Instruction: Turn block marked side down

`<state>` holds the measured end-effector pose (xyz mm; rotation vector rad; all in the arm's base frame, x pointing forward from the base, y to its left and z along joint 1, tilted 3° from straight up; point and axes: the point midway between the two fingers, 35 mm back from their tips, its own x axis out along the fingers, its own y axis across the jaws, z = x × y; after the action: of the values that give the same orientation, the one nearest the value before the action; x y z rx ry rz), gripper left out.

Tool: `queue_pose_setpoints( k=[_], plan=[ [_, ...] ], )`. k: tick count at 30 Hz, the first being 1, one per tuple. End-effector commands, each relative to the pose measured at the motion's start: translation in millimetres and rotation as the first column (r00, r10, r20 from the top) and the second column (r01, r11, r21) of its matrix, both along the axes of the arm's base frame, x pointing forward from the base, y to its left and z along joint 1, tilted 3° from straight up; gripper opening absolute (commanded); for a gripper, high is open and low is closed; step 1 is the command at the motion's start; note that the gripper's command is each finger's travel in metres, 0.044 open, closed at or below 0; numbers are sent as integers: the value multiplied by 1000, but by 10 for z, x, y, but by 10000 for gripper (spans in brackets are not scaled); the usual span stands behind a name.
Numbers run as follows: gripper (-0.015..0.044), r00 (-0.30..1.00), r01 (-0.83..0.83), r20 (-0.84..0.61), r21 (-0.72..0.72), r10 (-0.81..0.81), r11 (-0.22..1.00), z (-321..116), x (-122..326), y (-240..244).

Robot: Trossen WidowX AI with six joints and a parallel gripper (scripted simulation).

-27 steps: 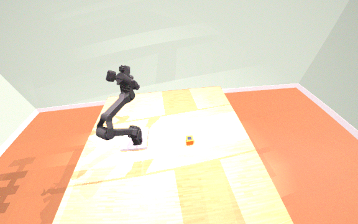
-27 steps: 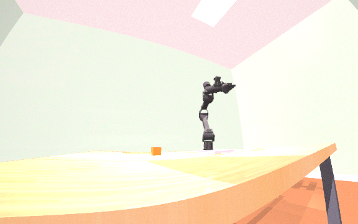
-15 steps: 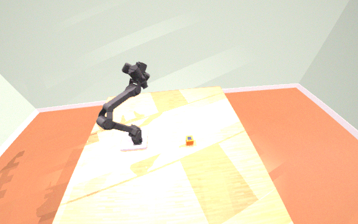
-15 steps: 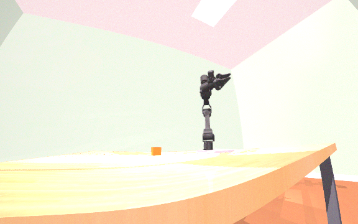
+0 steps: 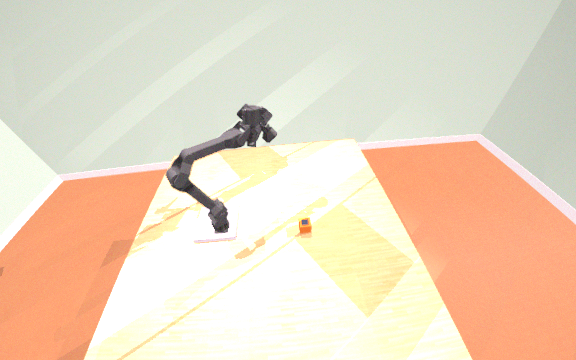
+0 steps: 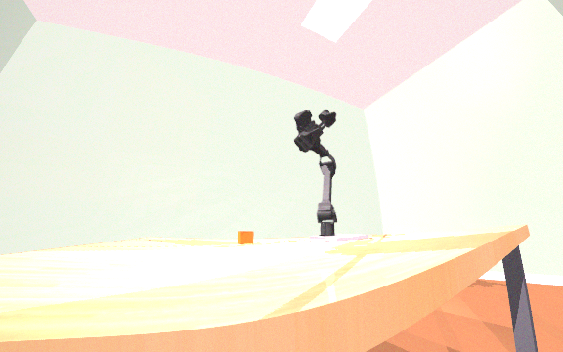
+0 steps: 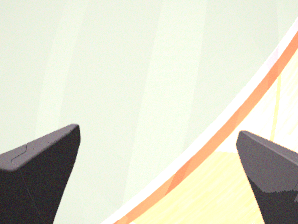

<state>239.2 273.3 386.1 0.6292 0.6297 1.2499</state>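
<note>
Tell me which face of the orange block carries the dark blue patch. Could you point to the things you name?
The top face [image 5: 305, 222] of the orange block [image 5: 305, 229] [image 6: 245, 238]. It alone, of the faces in view, bears the dark blue patch [image 5: 305, 222]; the visible sides are plain orange.

No writing, label, brand name, number or sign can be read in any of the views. The dark patch on top of the orange block [image 5: 305, 225] [image 6: 245, 238] is too small in the top view to make out as any sign
</note>
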Motion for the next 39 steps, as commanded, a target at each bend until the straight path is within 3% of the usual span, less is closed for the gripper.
queue_pose_setpoints(
  k=[1,9,16,23,29,36,39],
  plan=[
    [440,994,107,-13,-77,-109,991,-167,349,-124],
    [440,917,349,-54,-370,-395,861,-839,1216,-749],
    [440,801,403,-87,-653,-592,642,-1550,1675,-1650],
    [440,719,284,-118,-850,-685,444,-2083,1717,-2472],
    [440,706,-4,-185,-966,-684,258,-2446,1457,-3238],
    [440,705,-41,-200,-969,-680,242,-2493,1438,-3329],
    [440,705,-41,-200,-969,-680,242,-2745,1451,-3320]
  ],
)
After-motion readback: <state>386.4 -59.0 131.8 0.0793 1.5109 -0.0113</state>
